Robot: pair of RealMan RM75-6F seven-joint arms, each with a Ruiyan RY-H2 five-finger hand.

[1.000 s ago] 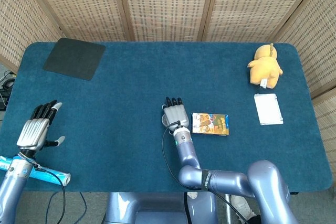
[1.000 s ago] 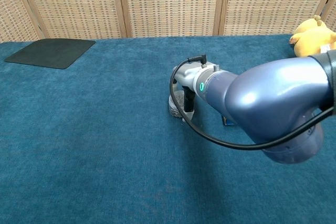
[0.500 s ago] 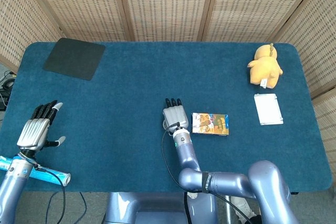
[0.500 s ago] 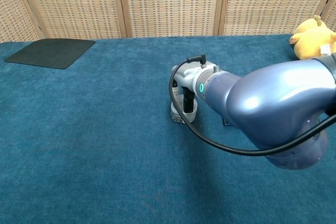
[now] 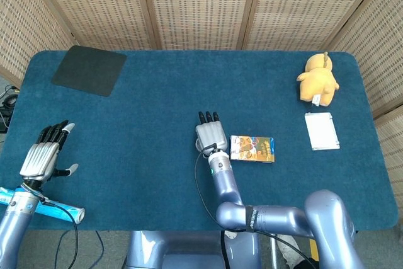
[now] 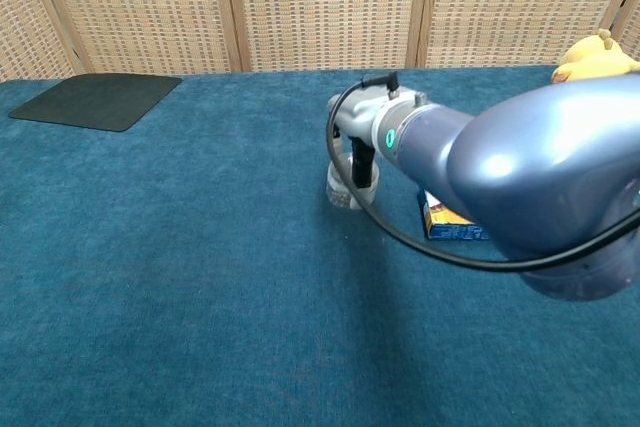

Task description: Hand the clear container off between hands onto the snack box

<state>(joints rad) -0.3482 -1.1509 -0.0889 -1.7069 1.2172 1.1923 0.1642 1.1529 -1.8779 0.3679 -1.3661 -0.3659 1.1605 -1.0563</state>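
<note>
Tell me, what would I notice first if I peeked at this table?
Probably the shiny right hand in the middle of the blue table, gripping a clear container that shows in the chest view. Right beside it lies a colourful snack box. A yellow plush toy sits in the far right corner, and the left hand waits with fingers spread at the left edge.

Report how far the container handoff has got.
Done: the right hand grips the clear container, apparently lifting it off the table. In hand: the carry, beside the snack box. Left: the right hand's move to the right, while the left hand waits open at the table's edge, then placing it on the box.
</note>
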